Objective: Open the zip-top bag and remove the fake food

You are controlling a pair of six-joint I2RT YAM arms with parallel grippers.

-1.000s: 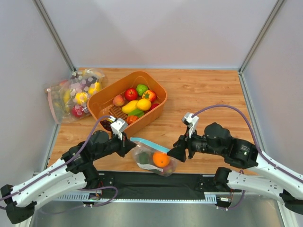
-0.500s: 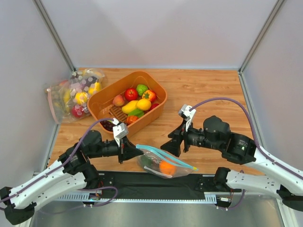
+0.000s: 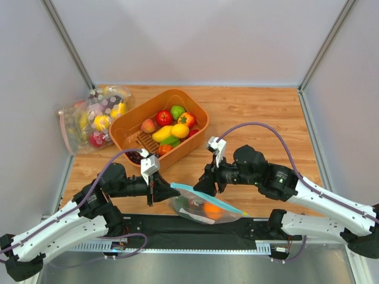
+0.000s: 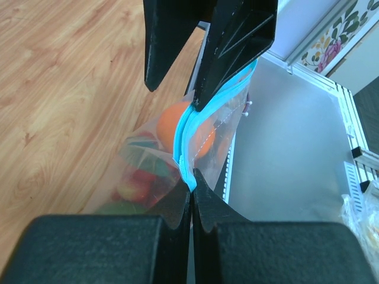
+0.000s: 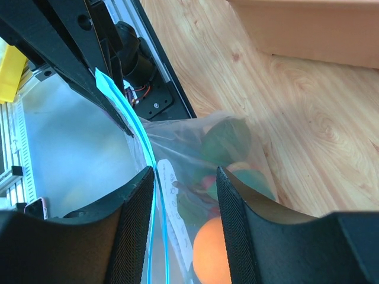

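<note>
The zip-top bag [image 3: 198, 208] hangs over the table's front edge, its teal zip strip [image 3: 207, 198] curving loosely. It holds the fake food: an orange [image 3: 211, 208], a dark green fruit [image 5: 228, 139] and red pieces [image 4: 139, 177]. My left gripper [image 3: 170, 190] is shut on the strip's left end; the left wrist view shows its tips [image 4: 191, 188] pinching the strip [image 4: 186, 127]. My right gripper [image 3: 199, 188] is open and straddles the bag just below the strip [image 5: 145, 154]. In the right wrist view its jaws [image 5: 185, 171] stand apart with the orange [image 5: 213, 254] between them.
An orange basket [image 3: 135, 121] of other produce stands behind the left arm. Clear bags with pink strips [image 3: 89, 118] lie at the far left against the wall. The black mat and metal rail [image 3: 195, 239] run along the front edge under the bag.
My right gripper has moved left along the strip, close to my left gripper. The bag sits a little lower at the front edge.
</note>
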